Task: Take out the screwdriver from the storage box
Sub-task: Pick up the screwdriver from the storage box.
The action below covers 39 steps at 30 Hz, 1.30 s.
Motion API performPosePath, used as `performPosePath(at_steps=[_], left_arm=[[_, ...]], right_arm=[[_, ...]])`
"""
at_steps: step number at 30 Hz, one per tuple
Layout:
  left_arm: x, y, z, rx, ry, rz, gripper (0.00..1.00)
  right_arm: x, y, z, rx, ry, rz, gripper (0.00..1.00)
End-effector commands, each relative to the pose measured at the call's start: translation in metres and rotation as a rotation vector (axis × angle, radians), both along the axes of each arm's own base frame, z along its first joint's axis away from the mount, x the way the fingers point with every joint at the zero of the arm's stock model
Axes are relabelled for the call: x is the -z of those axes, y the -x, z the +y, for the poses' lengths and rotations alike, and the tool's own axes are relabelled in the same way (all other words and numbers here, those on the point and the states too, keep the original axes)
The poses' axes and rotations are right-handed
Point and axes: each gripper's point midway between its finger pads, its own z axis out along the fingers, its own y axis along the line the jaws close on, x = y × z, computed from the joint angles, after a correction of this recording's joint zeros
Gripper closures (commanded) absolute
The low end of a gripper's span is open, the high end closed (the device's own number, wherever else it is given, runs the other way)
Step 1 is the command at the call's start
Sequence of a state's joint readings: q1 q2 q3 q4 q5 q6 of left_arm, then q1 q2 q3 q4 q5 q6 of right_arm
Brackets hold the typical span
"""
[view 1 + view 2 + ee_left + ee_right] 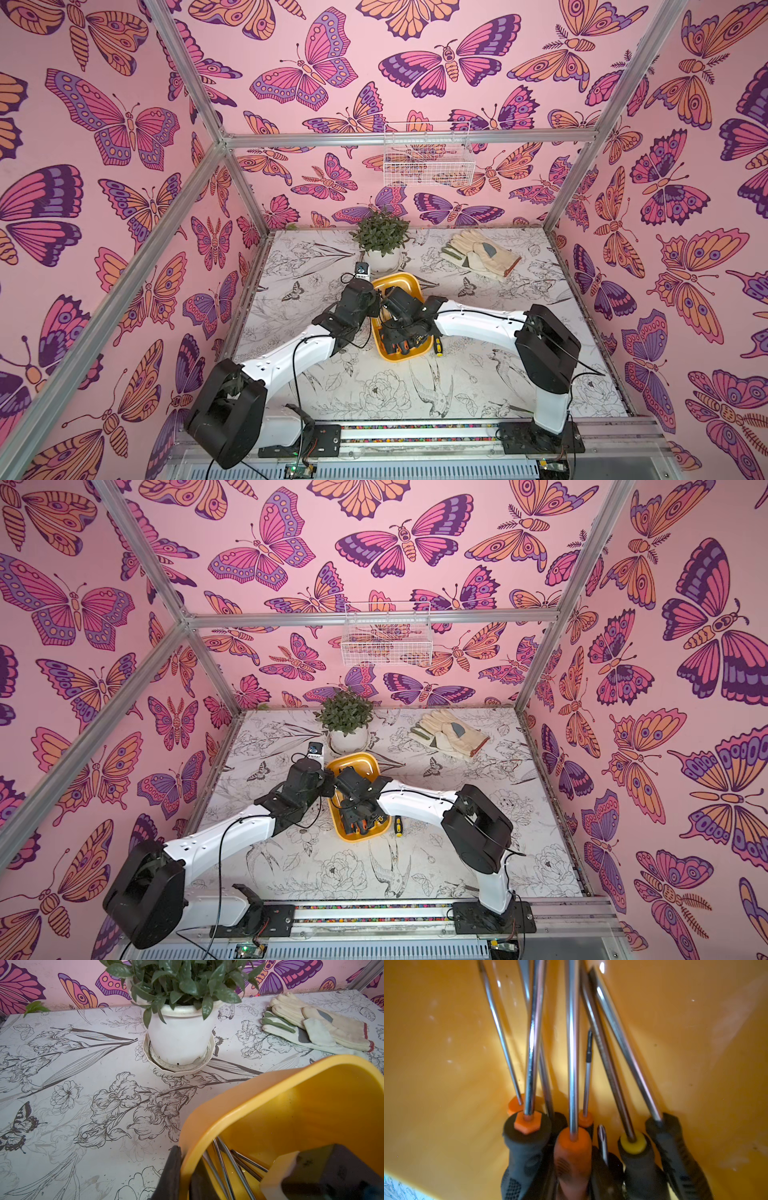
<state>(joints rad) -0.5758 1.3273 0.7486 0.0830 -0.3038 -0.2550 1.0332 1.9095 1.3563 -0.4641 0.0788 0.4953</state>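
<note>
Now our left gripper (184, 1167) is pinching the flared rim of the glossy yellow storage box (400, 281) at nine o'clock — our right gripper (399, 336) is gripping one of the rubbery-handled, steel-shafted screwdrivers (572, 1147) at six; its fingers are slightly apart.

Top views look down; wrist cameras closely share the storage box (249, 1086).
</note>
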Motion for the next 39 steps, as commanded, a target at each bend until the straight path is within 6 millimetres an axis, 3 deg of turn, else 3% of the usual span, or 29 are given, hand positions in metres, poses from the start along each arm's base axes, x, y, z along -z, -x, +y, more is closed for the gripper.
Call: performPosePath(at_steps=[1, 8, 20, 30, 39], left_arm=[[0.016, 0.012, 0.000, 0.027, -0.018, 0.045, 1.00], [0.017, 0.011, -0.001, 0.027, -0.018, 0.047, 1.00], [0.022, 0.008, 0.000, 0.015, -0.029, 0.060, 1.00], [0.021, 0.009, 0.001, 0.014, -0.029, 0.057, 1.00], [0.019, 0.010, 0.002, 0.015, -0.029, 0.051, 1.00]], right_arm=[[-0.003, -0.007, -0.006, 0.028, -0.001, -0.016, 0.84], [-0.029, -0.002, -0.009, 0.026, -0.070, -0.043, 1.00], [-0.068, 0.012, -0.022, 0.031, -0.170, -0.061, 1.00], [-0.089, 0.021, -0.067, 0.086, -0.138, -0.126, 1.00], [-0.076, 0.020, -0.117, 0.170, -0.069, -0.119, 1.00]])
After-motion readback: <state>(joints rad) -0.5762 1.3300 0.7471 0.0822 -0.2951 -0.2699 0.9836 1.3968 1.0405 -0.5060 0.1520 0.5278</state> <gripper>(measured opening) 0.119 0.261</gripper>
